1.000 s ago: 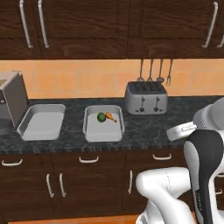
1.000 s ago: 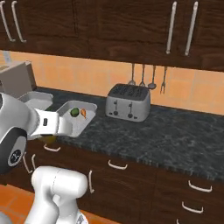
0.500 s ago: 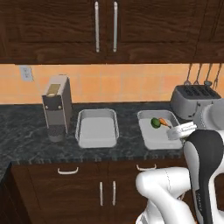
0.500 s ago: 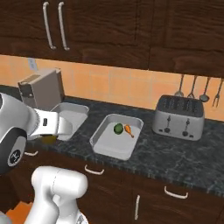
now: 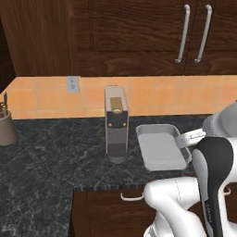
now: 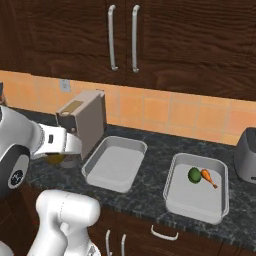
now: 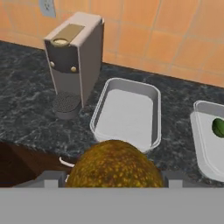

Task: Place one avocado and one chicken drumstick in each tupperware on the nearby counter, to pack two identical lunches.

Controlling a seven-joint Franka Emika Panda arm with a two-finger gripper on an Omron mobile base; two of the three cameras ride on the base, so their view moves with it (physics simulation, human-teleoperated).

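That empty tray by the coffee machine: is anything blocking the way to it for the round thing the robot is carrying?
Nothing visible. The avocado sits in the gripper over the counter's front edge, and the empty tray lies just beyond it, with the coffee machine off to one side.

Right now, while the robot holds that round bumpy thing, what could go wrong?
1. The round bumpy fruit sits between just two fingers of the gripper, so it might slip and roll across the counter.
2. The coffee machine stands right beside the empty tupperware, so the arm might bump it.
3. The other tupperware already has its avocado and drumstick. Dropping the fruit there would be wrong.
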